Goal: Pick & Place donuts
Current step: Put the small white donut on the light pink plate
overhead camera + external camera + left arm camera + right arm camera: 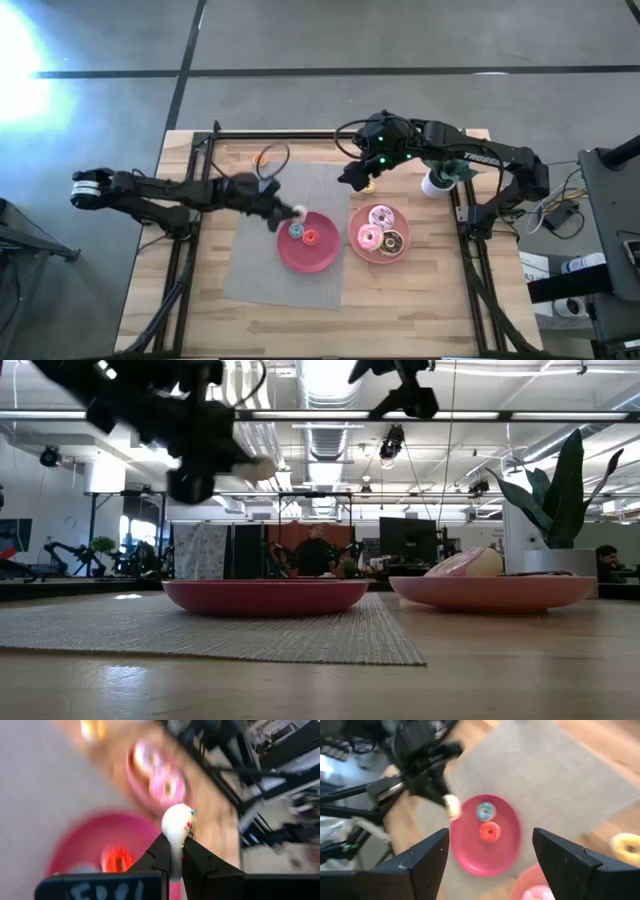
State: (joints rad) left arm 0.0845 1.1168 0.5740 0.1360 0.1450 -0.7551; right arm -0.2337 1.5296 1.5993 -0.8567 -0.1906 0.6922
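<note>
A small white donut [179,827] with coloured sprinkles sits between the fingers of my left gripper [286,212], in the air over the left rim of a dark pink plate [322,260]. A tiny blue donut [485,811] and a tiny red donut [490,831] lie in that plate. A lighter pink plate [360,250] to its right carries two pink-frosted donuts [380,215] and a brown one [392,241]. My right gripper [490,842] hangs open above the table's far middle. A yellow donut [626,847] lies on the wood beside it. My left gripper pinches the white donut between its two fingers [159,854], which press on its two flat faces at the part of the ring nearest the gripper [175,851]. The rest sticks out past the fingertips. The fingers slant down from the table's left, and the donut is clear of the plate.
A grey woven mat [262,262] lies under the dark pink plate. A small orange ring [262,157] lies near the far edge. A white cup [437,184] stands at the far right by the right arm. Black frame rails run along both table sides.
</note>
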